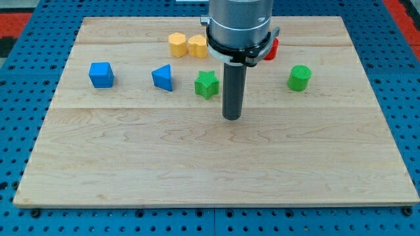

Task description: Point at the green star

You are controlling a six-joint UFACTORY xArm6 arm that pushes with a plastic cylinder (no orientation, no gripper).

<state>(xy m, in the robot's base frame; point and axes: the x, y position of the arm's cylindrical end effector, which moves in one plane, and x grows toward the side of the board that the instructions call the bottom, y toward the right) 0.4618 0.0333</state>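
My tip (231, 117) sits on the bench (197, 170), just to the view's right of and a bit below the green star (206, 84), near it but w/ a clear gap, not touching. No claw on this rig, only a straight rod, so nothing to be apart or together. Judging by the task, that spot makes sense: close enough to mark the star, far enough not to shove it. The star is approx mid-board, upper half. To its left, the blue wedge-like block (163, 77), then the blue cube (101, 74) further left. Above the star, two yellow blocks (187, 45) touch side by side; shapes hard to tell, maybe a hexagon and a heart. The arm body hides most of a red block (270, 47) at the view's top; could be more red behind it, can't tell. The green cylinder (299, 77) stands well apart on the right. Pointing looks about done; any nudge leftward risks bumping the star.
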